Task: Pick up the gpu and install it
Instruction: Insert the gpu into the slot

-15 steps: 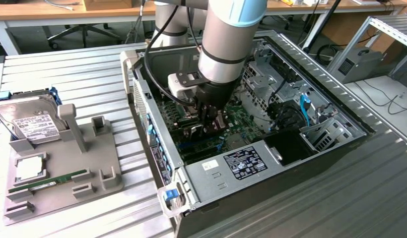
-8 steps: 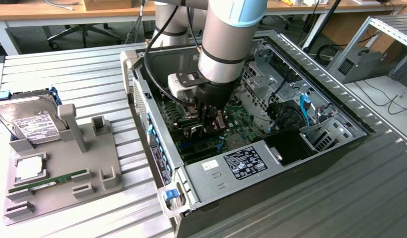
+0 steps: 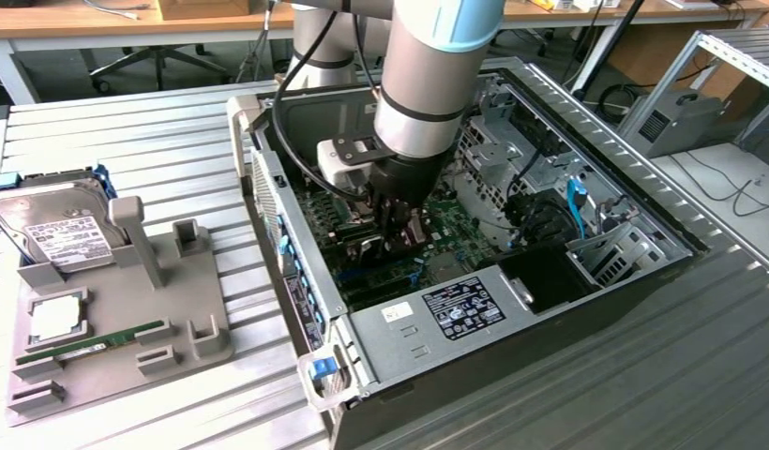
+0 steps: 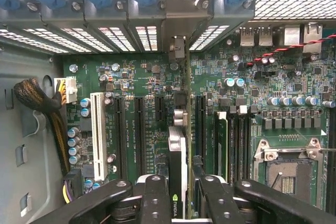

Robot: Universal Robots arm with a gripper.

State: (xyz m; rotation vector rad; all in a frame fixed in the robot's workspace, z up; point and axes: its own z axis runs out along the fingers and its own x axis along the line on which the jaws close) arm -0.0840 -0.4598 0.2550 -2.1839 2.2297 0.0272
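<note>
The end effector (image 4: 181,203) is clamped on the gpu (image 4: 177,166). In the wrist view the card is seen edge-on, upright over the motherboard (image 4: 131,82) slots. In the exterior view the open computer case (image 3: 384,356) walls are seen close around the arm (image 3: 422,103).

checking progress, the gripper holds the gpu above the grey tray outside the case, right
Not the place: the gripper holds the gpu edge-on inside the computer case, above the motherboard, as the wrist view shows.

The arm (image 3: 425,94) reaches steeply downward, wrist vertical, its claw (image 4: 178,195) pinching the gpu (image 4: 177,145) edge-on between both fingers.
</note>
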